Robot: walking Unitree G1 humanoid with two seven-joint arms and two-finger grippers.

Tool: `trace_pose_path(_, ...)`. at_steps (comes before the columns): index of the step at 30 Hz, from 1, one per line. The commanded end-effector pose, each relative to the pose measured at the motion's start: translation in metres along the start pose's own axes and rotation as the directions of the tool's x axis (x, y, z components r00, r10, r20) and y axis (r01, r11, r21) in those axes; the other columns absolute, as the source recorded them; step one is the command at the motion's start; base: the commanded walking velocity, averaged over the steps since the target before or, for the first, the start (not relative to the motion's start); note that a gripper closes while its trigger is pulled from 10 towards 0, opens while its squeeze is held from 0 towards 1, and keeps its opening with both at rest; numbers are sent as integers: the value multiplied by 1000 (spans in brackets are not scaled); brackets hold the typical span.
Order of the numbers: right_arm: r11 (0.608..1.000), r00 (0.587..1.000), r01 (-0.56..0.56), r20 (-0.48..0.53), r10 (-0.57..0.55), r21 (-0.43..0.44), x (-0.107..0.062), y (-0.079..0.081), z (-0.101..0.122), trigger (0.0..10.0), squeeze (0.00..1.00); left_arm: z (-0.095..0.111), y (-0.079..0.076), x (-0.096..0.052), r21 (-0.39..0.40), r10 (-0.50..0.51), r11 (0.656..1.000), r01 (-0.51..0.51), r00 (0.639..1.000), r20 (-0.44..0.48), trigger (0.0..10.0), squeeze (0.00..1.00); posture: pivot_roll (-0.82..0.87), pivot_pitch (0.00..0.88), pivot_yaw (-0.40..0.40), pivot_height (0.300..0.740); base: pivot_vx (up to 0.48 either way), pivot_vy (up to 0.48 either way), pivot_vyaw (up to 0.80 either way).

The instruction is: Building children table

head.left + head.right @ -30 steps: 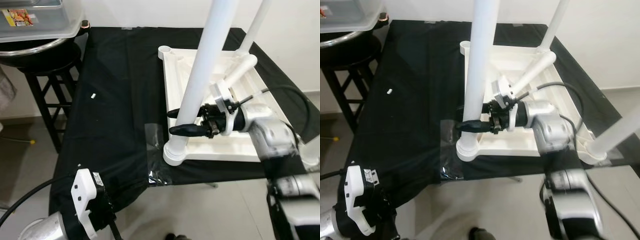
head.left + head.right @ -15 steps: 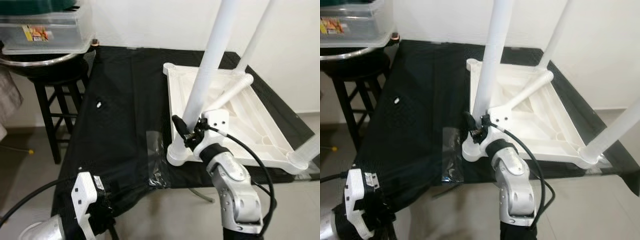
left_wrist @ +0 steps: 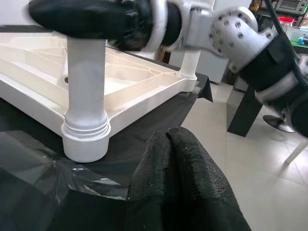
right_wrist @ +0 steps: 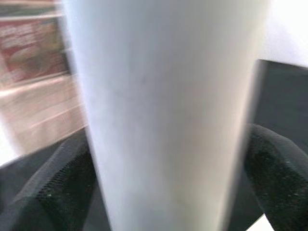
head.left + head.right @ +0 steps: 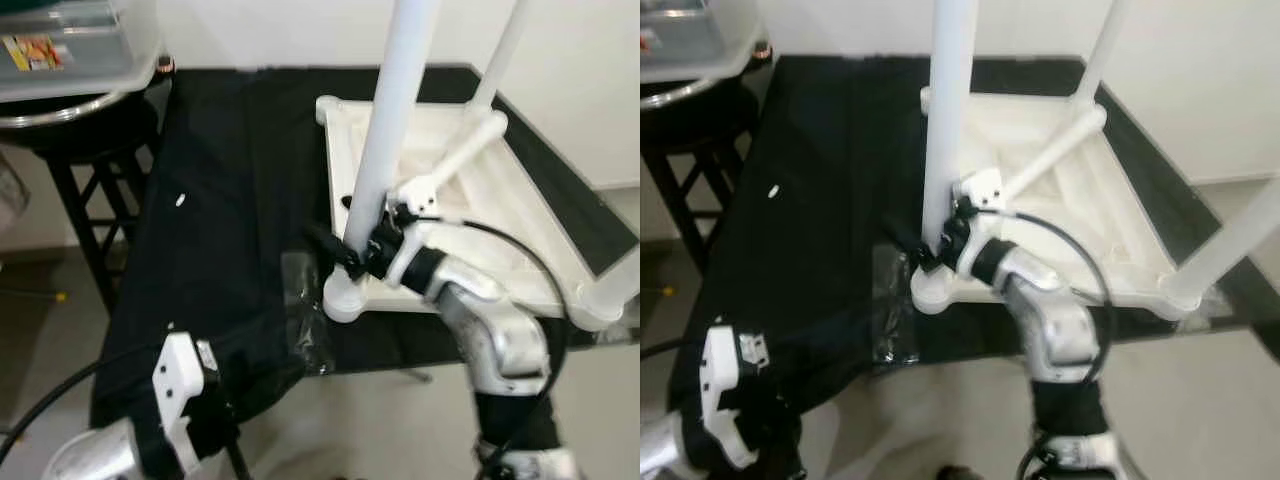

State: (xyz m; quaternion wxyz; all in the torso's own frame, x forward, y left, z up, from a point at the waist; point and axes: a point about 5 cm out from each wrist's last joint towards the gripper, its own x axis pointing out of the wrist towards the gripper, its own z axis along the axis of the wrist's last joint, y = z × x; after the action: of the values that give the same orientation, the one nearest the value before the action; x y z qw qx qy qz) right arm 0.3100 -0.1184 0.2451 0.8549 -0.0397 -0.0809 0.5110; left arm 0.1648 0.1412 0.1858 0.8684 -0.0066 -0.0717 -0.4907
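The right gripper (image 5: 345,250) pinches the table leg (image 5: 385,150) above its socket (image 5: 345,297); next, probably twisting it tight.

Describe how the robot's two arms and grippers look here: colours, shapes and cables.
The right arm has rounded silver segments with black joints, a white bracket at the wrist and a thin black cable looping alongside. Its right gripper ends in long black fingers with a woven texture. The left arm is silver too, with a white angular wrist bracket and a thick black cable; the left gripper has the same textured black fingers.
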Motion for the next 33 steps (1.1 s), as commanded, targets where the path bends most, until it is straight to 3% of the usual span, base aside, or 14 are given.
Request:
trace_pose_path(1, 993, 993, -118, 4, 118, 8, 3, 7, -4, 10000, 1000, -2, -3, 0, -15, -9, 1000, 9, 1000, -9, 10000, 0, 51, 195, -93, 740, 0, 0, 0)
trace_pose_path(2, 988, 988, -155, -12, 155, -4, 2, 3, -3, 10000, 984, -2, -3, 0, -14, -8, 1000, 8, 1000, -10, 10000, 0, 59, 197, -95, 740, 0, 0, 0)
trace_pose_path(3, 979, 979, -202, -30, 202, -12, 1, -3, 0, 10000, 412, -2, -3, -1, -14, -7, 1000, 7, 1000, -11, 10000, 0, 61, 198, -94, 740, 0, 0, 0)
trace_pose_path(4, 979, 979, -202, -30, 202, -12, 1, -3, 0, 10000, 412, -2, -3, -1, -14, -7, 1000, 7, 1000, -11, 10000, 0, 61, 198, -94, 740, 0, 0, 0)
trace_pose_path(5, 961, 960, -275, -63, 273, -14, 1, -11, 3, 10000, 0, -1, -4, -2, -14, -5, 1000, 5, 1000, -13, 10000, 0, 70, 201, -94, 740, 0, 0, 0)
trace_pose_path(15, 949, 949, -312, -63, 309, -44, 18, -38, 16, 10000, 0, 0, -6, -5, -12, 4, 1000, -4, 1000, -26, 10000, 0, 95, 209, -100, 740, 0, 0, 0)
trace_pose_path(16, 946, 945, -323, -58, 321, -39, 19, -40, 17, 9137, 0, 0, -6, -6, -12, 5, 1000, -5, 1000, -27, 10000, 0, 95, 209, -100, 740, 0, 0, 0)
trace_pose_path(17, 942, 941, -336, -54, 334, -26, 19, -41, 16, 0, 0, 1, -6, -6, -11, 7, 1000, -7, 1000, -29, 10000, 0, 102, 211, -102, 740, 0, 0, 0)
trace_pose_path(25, 925, 923, -381, -56, 381, 15, 11, -45, 7, 0, 0, 1, -6, -7, -9, 13, 1000, -13, 999, -32, 10000, 0, 99, 205, -97, 740, 0, 0, 0)
trace_pose_path(29, 911, 912, -407, -38, 410, 67, -3, -43, -2, 0, 0, 0, -6, -7, -10, 9, 1000, -9, 999, -31, 10000, 0, 91, 201, -96, 740, 0, 0, 0)
trace_pose_path(31, 914, 916, -398, -28, 401, 80, -8, -42, -6, 0, 0, 0, -6, -7, -11, 9, 1000, -9, 999, -30, 10000, 0, 85, 200, -93, 740, 0, 0, 0)
trace_pose_path(33, 953, 954, -294, -45, 297, 69, -16, -33, -18, 0, 0, -1, -6, -7, -15, 7, 1000, -7, 1000, -30, 10000, 0, 73, 201, -87, 740, 0, 0, 0)
